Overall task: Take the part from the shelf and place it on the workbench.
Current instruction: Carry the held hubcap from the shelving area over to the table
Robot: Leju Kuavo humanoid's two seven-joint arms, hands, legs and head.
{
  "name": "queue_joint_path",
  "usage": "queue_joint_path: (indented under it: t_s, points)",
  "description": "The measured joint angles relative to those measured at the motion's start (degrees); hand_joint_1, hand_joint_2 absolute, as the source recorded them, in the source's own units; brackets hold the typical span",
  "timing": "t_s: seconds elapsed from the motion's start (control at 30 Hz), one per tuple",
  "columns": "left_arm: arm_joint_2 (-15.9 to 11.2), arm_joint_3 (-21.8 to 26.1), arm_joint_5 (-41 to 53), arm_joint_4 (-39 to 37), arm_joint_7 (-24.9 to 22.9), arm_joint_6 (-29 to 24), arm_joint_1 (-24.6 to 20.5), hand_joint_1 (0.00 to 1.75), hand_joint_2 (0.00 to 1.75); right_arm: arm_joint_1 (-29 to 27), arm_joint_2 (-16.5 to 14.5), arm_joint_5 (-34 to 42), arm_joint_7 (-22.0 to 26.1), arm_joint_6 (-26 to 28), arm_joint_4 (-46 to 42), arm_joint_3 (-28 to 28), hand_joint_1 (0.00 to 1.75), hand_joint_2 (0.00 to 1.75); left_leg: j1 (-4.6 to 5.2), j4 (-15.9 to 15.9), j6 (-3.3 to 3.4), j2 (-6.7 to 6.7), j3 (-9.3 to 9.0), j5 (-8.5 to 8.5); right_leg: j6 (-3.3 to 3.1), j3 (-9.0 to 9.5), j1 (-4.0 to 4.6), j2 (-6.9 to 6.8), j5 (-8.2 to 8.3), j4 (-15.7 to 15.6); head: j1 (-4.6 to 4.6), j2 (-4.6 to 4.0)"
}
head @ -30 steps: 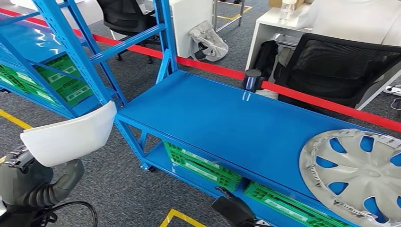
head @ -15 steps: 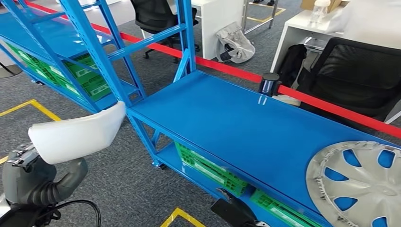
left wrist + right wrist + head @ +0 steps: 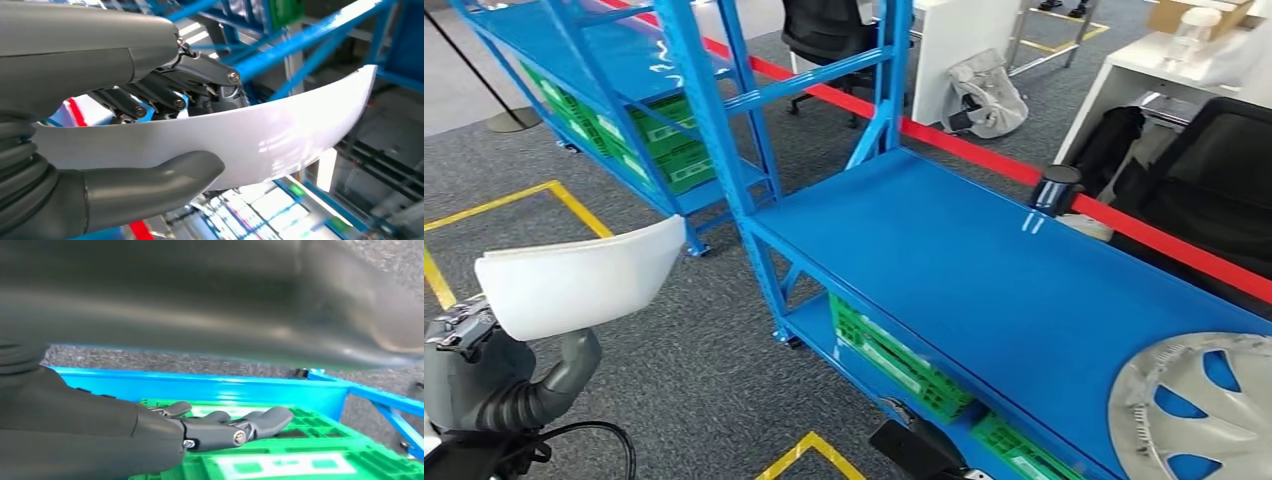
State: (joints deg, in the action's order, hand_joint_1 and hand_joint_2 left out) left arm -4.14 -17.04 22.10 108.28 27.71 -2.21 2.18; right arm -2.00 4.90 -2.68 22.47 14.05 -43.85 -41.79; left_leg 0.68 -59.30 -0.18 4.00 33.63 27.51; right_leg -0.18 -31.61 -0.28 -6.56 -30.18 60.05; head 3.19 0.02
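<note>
My left hand (image 3: 514,385) grips a curved white plastic part (image 3: 584,275) at the lower left of the head view, over grey carpet and to the left of the blue workbench (image 3: 964,270). The left wrist view shows the thumb under the white part (image 3: 240,140) and the dark fingers (image 3: 165,95) on its other side. My right hand (image 3: 220,427) hangs low with its fingers stretched out and apart, holding nothing, beside green crates under the bench. A dark piece of the right arm (image 3: 914,445) shows at the bottom of the head view.
A silver wheel cover (image 3: 1199,410) lies on the bench's right end. A dark cylinder (image 3: 1056,188) stands at its far edge by a red barrier tape (image 3: 964,148). Green crates (image 3: 894,360) sit on the lower shelf. A blue rack (image 3: 634,90) stands far left. Yellow floor lines (image 3: 504,205) mark the carpet.
The whole view has swung to the left: bench, wheel cover and rack slide right in the picture. The white part stays held in my left hand at the same spot.
</note>
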Motion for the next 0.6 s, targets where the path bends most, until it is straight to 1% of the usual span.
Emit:
queue_joint_path:
  t_s: [0.03,0.07,0.1,0.13,0.17,0.2,0.23,0.27,0.3,0.33,0.37,0.4,0.43,0.47,0.5,0.53,0.57,0.6]
  points:
    - [0.0,0.0,0.1,0.1,-0.1,-0.3,0.0,1.75,1.75,-0.1,0.0,0.1,-0.1,0.2,-0.2,0.0,0.0,0.0,-0.14,0.3,0.27,-0.81,-0.02,-0.19,0.34,0.23,-0.04,-0.38,-0.11,-0.1,-0.02,0.0]
    - [0.0,0.0,0.1,0.1,-0.2,-0.6,0.0,1.75,1.75,-0.1,0.2,0.3,-0.2,0.4,-0.5,0.0,0.0,0.0,-0.28,0.5,0.58,-1.53,-0.12,-0.39,0.66,0.31,-0.09,0.17,-0.46,0.2,-0.03,0.01]
    - [0.1,-0.1,0.1,0.2,-0.3,-0.8,-0.1,1.75,1.75,-0.1,0.3,0.4,-0.2,0.5,-0.7,0.0,0.0,0.0,-0.46,0.8,0.94,-2.21,-0.25,-0.63,0.91,-0.09,-0.13,1.45,-1.35,1.4,-0.04,0.0]
    - [0.2,-0.1,0.1,0.3,-0.3,-0.9,-0.2,1.75,1.75,-0.2,0.4,0.4,-0.3,0.6,-0.9,0.0,0.0,0.0,-0.63,1.0,1.25,-2.89,-0.38,-0.83,1.09,-1.18,-0.2,3.17,-2.8,3.9,-0.07,0.0]
    - [0.3,-0.3,0.1,0.3,-0.4,-1.0,-0.3,1.75,1.75,-0.4,0.6,0.5,-0.4,0.6,-1.0,0.0,0.0,0.0,-0.62,1.0,1.46,-3.59,-0.36,-0.9,1.15,-2.92,-0.21,4.83,-4.55,7.4,-0.09,-0.01]
    - [0.3,-0.4,0.1,0.3,-0.4,-1.1,-0.3,1.75,1.75,-0.6,0.7,0.5,-0.5,0.7,-1.0,0.0,0.0,0.0,-0.6,1.0,1.6,-4.35,-0.32,-0.93,1.16,-4.97,-0.2,5.76,-6.14,11.3,-0.1,-0.01]
    - [0.4,-0.5,0.1,0.2,-0.4,-1.1,-0.3,1.75,1.75,-0.9,0.8,0.5,-0.6,0.7,-1.0,0.0,0.0,0.0,-0.57,1.0,1.66,-5.18,-0.31,-0.93,1.15,-6.73,-0.18,6.14,-6.92,14.2,-0.11,-0.01]
    - [0.4,-0.5,0.1,0.2,-0.5,-1.1,-0.3,1.75,1.75,-1.0,0.9,0.5,-0.6,0.7,-1.1,0.0,0.0,0.0,-0.55,1.0,1.67,-6.01,-0.33,-0.92,1.11,-7.68,-0.16,6.27,-6.53,15.4,-0.11,-0.01]
    - [0.4,-0.6,0.1,0.2,-0.5,-1.1,-0.3,1.75,1.75,-1.1,1.0,0.5,-0.6,0.7,-1.1,0.0,0.0,0.0,-0.54,0.9,1.65,-6.81,-0.37,-0.91,1.03,-7.56,-0.16,6.39,-5.01,14.2,-0.11,-0.01]
    - [0.4,-0.6,0.1,0.2,-0.5,-1.1,-0.3,1.75,1.75,-1.1,1.1,0.5,-0.6,0.7,-1.1,0.0,0.0,0.0,-0.55,0.8,1.59,-7.58,-0.44,-0.87,0.91,-6.42,-0.18,6.74,-2.72,11.1,-0.11,-0.01]
    - [0.4,-0.6,0.1,0.2,-0.5,-1.1,-0.3,1.75,1.75,-1.1,1.1,0.5,-0.6,0.8,-1.1,0.0,0.0,0.0,-0.59,0.7,1.48,-8.27,-0.46,-0.81,0.79,-4.72,-0.25,7.71,-0.54,6.9,-0.1,-0.01]
    - [0.4,-0.7,0.1,0.2,-0.5,-1.1,-0.3,1.75,1.75,-1.1,1.2,0.5,-0.6,0.8,-1.2,0.0,0.0,0.0,-0.57,0.6,1.24,-8.93,-0.42,-0.71,0.69,-3.24,-0.23,8.6,1.05,3.3,-0.11,-0.01]
    - [0.5,-0.7,0.1,0.2,-0.5,-1.1,-0.3,1.75,1.75,-1.1,1.2,0.5,-0.6,0.9,-1.2,0.0,0.0,0.0,-0.57,0.5,0.92,-9.46,-0.31,-0.65,0.57,-2.22,-0.2,9.23,1.95,0.9,-0.12,-0.01]
    - [0.5,-0.8,0.1,0.2,-0.5,-1.1,-0.3,1.75,1.75,-1.1,1.3,0.5,-0.6,0.9,-1.3,0.0,0.0,0.0,-0.6,0.5,0.56,-9.93,-0.18,-0.64,0.41,-1.8,-0.12,9.56,2.16,-0.2,-0.13,-0.02]
    - [0.5,-0.8,0.1,0.2,-0.5,-1.1,-0.3,1.75,1.75,-1.0,1.3,0.5,-0.6,0.9,-1.4,0.0,0.0,0.0,-0.62,0.6,0.15,-10.36,-0.08,-0.7,0.18,-1.78,0.01,9.14,2.22,-0.3,-0.15,-0.02]
    - [0.5,-0.8,0.1,0.2,-0.5,-1.1,-0.2,1.75,1.75,-1.0,1.3,0.5,-0.6,1.0,-1.5,0.0,0.0,0.0,-0.67,0.7,-0.19,-10.54,0.01,-0.75,-0.16,-1.69,-0.04,8.63,2.36,-0.5,-0.15,-0.02]
    - [0.5,-0.9,0.1,0.2,-0.5,-1.1,-0.2,1.75,1.75,-1.0,1.4,0.5,-0.6,1.0,-1.6,0.0,0.0,0.0,-0.67,0.5,-0.48,-9.98,0.15,-0.6,-0.5,-1.53,-0.07,8.17,2.49,-0.8,-0.14,-0.01]
    - [0.4,-0.9,0.1,0.2,-0.5,-1.1,-0.3,1.75,1.75,-1.0,1.4,0.5,-0.6,1.0,-1.7,0.0,0.0,0.0,-0.63,-0.5,-0.78,-8.82,0.61,0.1,-0.83,-1.33,-0.14,7.62,2.59,-1.0,-0.12,-0.01]
